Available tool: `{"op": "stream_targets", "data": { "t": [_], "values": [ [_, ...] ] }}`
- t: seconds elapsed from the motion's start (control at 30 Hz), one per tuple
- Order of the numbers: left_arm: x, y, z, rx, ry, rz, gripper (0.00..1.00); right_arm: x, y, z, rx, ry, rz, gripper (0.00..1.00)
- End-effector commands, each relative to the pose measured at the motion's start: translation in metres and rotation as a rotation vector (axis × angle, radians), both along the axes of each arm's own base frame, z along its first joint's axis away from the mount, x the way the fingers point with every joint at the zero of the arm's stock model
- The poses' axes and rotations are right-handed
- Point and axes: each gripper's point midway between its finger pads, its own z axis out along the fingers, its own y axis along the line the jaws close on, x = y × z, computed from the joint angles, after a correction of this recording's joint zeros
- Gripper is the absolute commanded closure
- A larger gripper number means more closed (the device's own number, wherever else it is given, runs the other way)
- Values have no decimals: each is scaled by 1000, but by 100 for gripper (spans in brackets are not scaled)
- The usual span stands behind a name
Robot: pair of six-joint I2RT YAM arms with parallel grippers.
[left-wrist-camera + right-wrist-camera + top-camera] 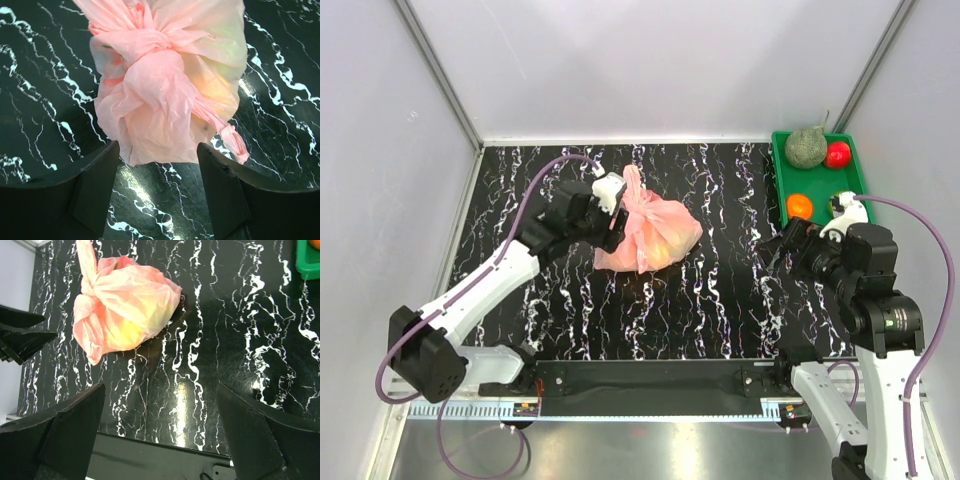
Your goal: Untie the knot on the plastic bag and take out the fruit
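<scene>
We're at the knot step: left claw (157, 149) open, just short of the plastic bag (650, 235) mid-table (720, 300), fruit (125, 330) inside, right claw (160, 387) empty, open by the right edge; next we pinch a tail and pull.

Pair of robot arms, counter-mounted.
- left arm (485, 285), right arm (882, 400): glossy white link shells, black rounded joint housings.
- Cable (565, 159): lilac, one per arm, running loose in a long loop outside the links.
- Jaws: matte black, broad, wedge-shaped, unmarked.
</scene>
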Motion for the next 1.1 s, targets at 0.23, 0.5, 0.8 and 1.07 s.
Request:
{"op": "stream_targets", "data": {
  "t": [0.23, 0.5, 0.8, 1.07],
  "values": [
    [5, -29, -8, 14, 13, -307, 30, 4, 12, 3, 24, -30, 74, 0],
    [31, -17, -36, 113, 28, -196, 39, 6, 16, 2, 35, -21, 92, 0],
    [44, -12, -40, 93, -12, -93, 100, 51, 37, 20, 161, 2, 114, 0],
    [11, -19, -43, 103, -8, -147, 100, 116, 77, -15, -82, 108, 188, 0]
  ]
}}
